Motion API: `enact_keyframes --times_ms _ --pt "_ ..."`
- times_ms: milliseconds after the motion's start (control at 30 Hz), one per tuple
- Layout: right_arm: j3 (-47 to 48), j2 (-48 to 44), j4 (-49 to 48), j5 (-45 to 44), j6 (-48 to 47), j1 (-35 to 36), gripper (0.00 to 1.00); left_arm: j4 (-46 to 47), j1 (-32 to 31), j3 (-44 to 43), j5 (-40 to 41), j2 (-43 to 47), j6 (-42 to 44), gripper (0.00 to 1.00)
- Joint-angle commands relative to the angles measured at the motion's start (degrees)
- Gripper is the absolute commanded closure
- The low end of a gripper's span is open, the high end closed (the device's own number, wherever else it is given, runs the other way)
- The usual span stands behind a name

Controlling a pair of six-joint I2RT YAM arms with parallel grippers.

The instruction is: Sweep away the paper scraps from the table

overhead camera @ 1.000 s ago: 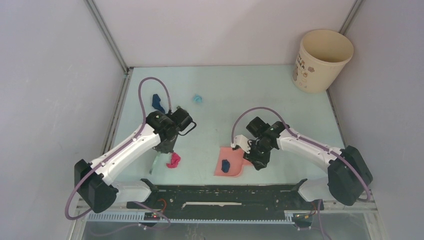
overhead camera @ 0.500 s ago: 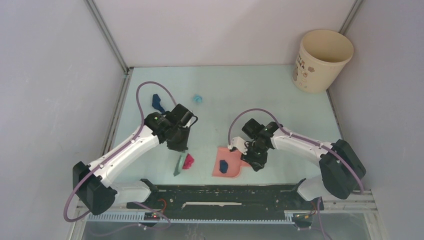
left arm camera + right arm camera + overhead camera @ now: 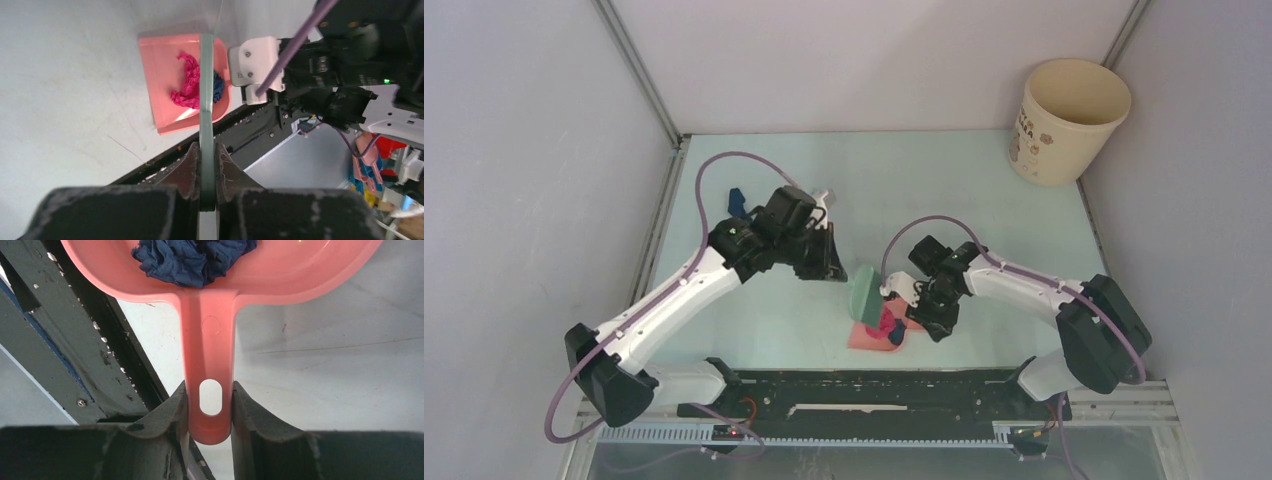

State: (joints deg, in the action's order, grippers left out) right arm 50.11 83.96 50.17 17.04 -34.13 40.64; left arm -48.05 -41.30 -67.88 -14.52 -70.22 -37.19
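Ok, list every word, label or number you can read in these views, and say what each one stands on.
Cream bucket: dark print and small pictures on its side, too small to read.
Pink dustpan: a round moulded mark on the handle, no legible text.
Nothing else shows readable writing.

My left arm [image 3: 674, 300] and right arm [image 3: 1024, 290] show white links between black joints, each trailing a looping purple cable [image 3: 736, 154]. On the wrist feeds, the fingers [image 3: 160, 415] look dark, matte and scuffed.
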Motion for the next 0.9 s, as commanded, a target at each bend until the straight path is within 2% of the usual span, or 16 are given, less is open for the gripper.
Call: enact_keyframes --times_ms 0,200,300,400,467,567,667,767,867 --pt "0.8 -2.5 -0.7 0.5 1.1 -3.4 1.0 -6.4 0.2 -10.8 6.0 -1.7 4.6 1.0" --pt "0.7 -4.6 -1.0 0.8 0.3 -8.6 1.0 -19.0 0.4 -30.8 23.7 -10.9 17.0 1.0" --pt "0.7 -4.4 -1.7 0.1 1.1 -9.9 1.0 -20.2 0.7 -38.3 32.4 -17.2 23.7 1.0" --pt "0.7 -4.2 -2.5 -1.1 2.2 -10.6 1.0 -20.1 1.0 -46.3 34.8 -26.3 31.1 1.0" --pt "0.8 -4.3 -3.1 -1.9 2.8 -11.5 1.0 -20.1 1.1 -50.5 39.2 -32.1 34.8 1.0" --pt "1.4 -4.6 -3.3 -2.4 3.5 -13.0 1.0 -20.1 2.2 -55.9 45.8 -40.7 39.3 1.0" --pt "2.2 -4.5 -3.1 -2.4 3.8 -14.1 1.0 -19.6 4.7 -61.2 49.8 -48.1 40.1 1.0" --pt "3.4 -3.1 -2.9 -2.8 4.4 -14.4 1.0 -13.6 6.4 -61.1 56.2 -52.1 41.7 1.0" --pt "5.2 -0.9 -3.0 -4.7 5.6 -14.7 1.0 -6.7 7.5 -60.4 56.8 -54.6 45.6 1.0"
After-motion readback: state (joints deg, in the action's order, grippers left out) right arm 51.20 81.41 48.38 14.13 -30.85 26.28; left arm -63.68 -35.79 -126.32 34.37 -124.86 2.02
